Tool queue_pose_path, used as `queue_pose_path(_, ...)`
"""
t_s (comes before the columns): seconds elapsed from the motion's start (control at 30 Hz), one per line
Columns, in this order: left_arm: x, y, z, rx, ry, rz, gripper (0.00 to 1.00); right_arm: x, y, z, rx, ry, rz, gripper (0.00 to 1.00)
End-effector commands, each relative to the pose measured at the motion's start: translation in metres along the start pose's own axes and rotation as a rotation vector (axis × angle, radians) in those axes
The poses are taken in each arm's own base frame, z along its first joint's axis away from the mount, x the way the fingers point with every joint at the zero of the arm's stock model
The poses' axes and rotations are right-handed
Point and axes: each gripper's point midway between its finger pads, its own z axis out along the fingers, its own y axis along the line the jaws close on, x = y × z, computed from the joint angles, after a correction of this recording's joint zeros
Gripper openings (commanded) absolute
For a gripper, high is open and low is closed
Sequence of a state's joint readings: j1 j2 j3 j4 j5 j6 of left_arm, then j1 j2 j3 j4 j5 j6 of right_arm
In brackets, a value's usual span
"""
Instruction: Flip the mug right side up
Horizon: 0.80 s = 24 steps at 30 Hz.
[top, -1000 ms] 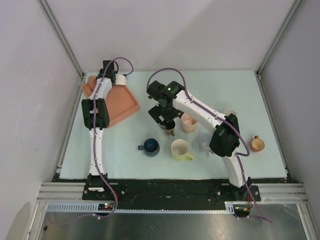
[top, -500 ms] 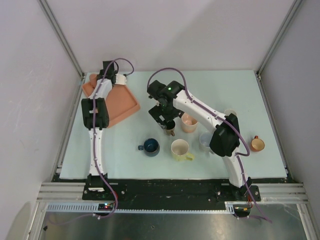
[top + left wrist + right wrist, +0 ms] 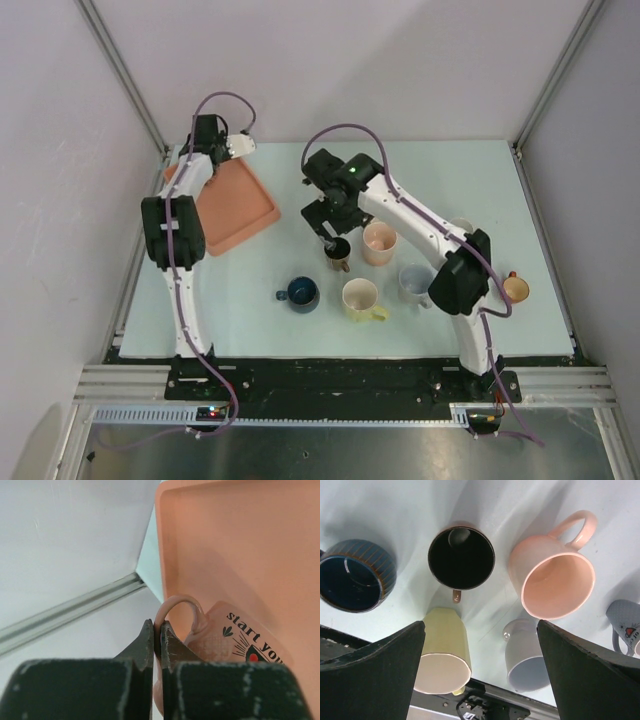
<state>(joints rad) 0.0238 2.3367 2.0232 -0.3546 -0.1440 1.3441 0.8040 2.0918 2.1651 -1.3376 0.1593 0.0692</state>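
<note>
Left pincer [image 3: 156, 645] pinches pink mug [image 3: 235, 640] by handle inside orange tray [image 3: 240, 540], rim just beside; your right pincer [image 3: 480, 647] gapes wide over dark cup [image 3: 461, 555].

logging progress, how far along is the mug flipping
Not done yet; the dark brown mug stands mouth up on the table, with the right tool open above it. In hand: the left tool is shut on the handle of the printed pink mug at the peach tray. Left: setting that mug down mouth up; its present tilt cannot be told.
</note>
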Motion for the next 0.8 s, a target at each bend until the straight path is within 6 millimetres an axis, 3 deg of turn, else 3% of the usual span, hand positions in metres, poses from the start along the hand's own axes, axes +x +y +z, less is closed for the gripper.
queue_pose_path(0.0, -0.024, 0.031, -0.051, -0.062, -0.143, -0.248, 0.00, -0.026, 0.001, -0.037, -0.076, -0.170, 0.060, 0.99)
queue_pose_path(0.2, -0.050, 0.002, -0.081, 0.089, -0.273, -0.578, 0.00, -0.107, 0.034, -0.063, -0.331, -0.477, 0.195, 0.99)
queue_pose_path(0.37, -0.076, -0.008, -0.118, 0.203, -0.386, -0.802, 0.00, -0.169, 0.055, -0.087, -0.623, -0.715, 0.339, 0.99)
queue_pose_path(0.53, -0.098, -0.004, -0.159, 0.284, -0.489, -0.952, 0.00, -0.208, 0.060, -0.087, -0.865, -0.802, 0.457, 0.99)
queue_pose_path(0.77, -0.118, -0.010, -0.197, 0.377, -0.577, -1.023, 0.00, -0.244, 0.062, -0.078, -1.015, -0.828, 0.508, 0.99)
